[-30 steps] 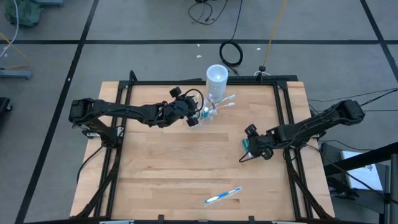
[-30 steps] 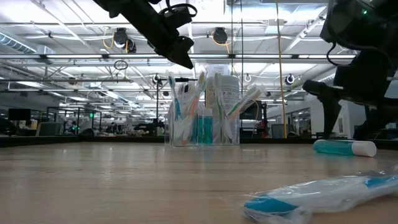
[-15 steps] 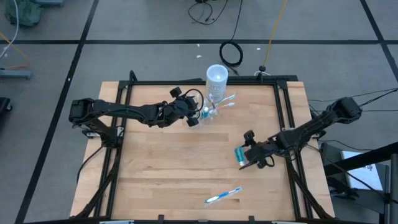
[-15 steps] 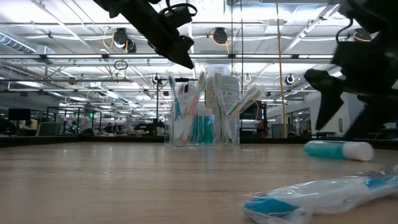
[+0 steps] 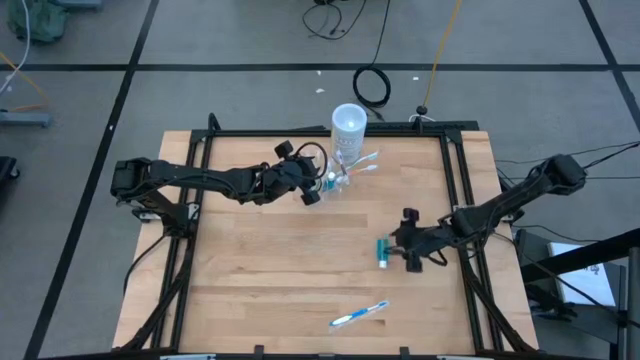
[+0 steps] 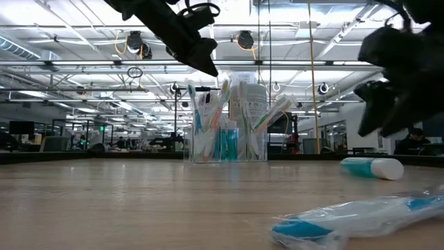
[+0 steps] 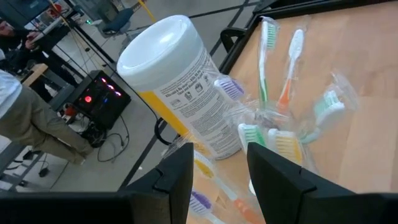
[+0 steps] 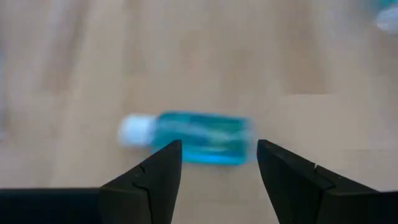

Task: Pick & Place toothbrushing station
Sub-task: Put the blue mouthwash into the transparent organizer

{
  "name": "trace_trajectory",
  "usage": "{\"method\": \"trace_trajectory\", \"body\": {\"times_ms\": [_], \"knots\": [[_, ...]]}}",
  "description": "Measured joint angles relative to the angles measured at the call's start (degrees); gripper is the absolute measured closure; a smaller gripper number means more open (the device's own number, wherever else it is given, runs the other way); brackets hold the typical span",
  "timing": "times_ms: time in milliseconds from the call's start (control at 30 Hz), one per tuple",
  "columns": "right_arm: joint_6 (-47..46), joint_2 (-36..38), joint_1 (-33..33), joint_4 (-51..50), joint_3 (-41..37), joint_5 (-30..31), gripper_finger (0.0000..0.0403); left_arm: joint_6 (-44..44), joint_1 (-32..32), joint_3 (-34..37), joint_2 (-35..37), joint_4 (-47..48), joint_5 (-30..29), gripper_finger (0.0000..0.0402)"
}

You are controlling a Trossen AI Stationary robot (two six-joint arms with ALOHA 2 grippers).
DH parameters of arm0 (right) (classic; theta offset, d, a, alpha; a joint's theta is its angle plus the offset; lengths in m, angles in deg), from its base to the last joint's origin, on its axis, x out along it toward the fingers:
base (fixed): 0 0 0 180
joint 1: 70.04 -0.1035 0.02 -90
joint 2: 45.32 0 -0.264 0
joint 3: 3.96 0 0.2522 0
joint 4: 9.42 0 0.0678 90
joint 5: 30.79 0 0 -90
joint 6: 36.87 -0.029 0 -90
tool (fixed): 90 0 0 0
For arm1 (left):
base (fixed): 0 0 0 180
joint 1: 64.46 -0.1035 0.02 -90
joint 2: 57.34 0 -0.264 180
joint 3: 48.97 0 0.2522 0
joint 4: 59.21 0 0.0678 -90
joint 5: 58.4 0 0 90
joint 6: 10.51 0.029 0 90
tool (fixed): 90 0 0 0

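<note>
The toothbrushing station, a small clear plastic holder with several toothbrushes in it, stands on its base near the table's far edge, next to a taller white canister. It also shows in the low view and the left wrist view. My left gripper is open, just left of the holder and above it. My right gripper is open at the table's right, just above a blue bottle with a white cap that lies on its side on the table.
A wrapped blue-and-white toothbrush lies near the table's front edge. The black frame rails run along the table's sides. Bare wood lies between the holder and the bottle. A person stands beyond the far edge in the left wrist view.
My right gripper has swung toward the table's near edge, turned to point toward the left edge, and risen a little. The blue bottle has come out from under it and slid a short way toward the table's left, lying on its side.
</note>
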Motion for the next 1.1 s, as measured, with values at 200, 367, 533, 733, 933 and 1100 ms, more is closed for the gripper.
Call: {"method": "trace_trajectory", "body": {"times_ms": [200, 367, 533, 733, 933, 1100], "knots": [[-14.82, -1.82, -1.76, 13.1, -4.48, -5.47, 0.0202, -3.86, 0.01, 0.0, 0.0, 0.0, 0.13, 0.0245], [-12.38, -1.82, -4.71, 20.04, -8.63, -6.47, 0.0202, -5.59, 0.0, 0.0, -0.01, -0.27, 0.15, 0.0245], [2.34, -4.14, -7.82, 34.98, -12.31, -6.33, 0.0206, -7.13, 0.01, 0.0, 0.0, -0.32, 0.15, 0.0245], [13.75, -9.52, -8.55, 41.41, -12.87, -7.17, 0.0207, -10.12, 0.0, 0.0, 0.01, -0.26, 2.16, 0.0245], [34.61, -12.17, -6.8, 40.83, -12.91, -8.24, 0.0209, -10.11, 0.02, 0.0, 0.01, -0.34, 6.15, 0.0245], [39.85, -11.83, -3.55, 40.5, -12.62, -12.04, 0.0215, -10.28, 0.0, 0.0, -0.01, -0.51, 7.15, 0.0245]]}}
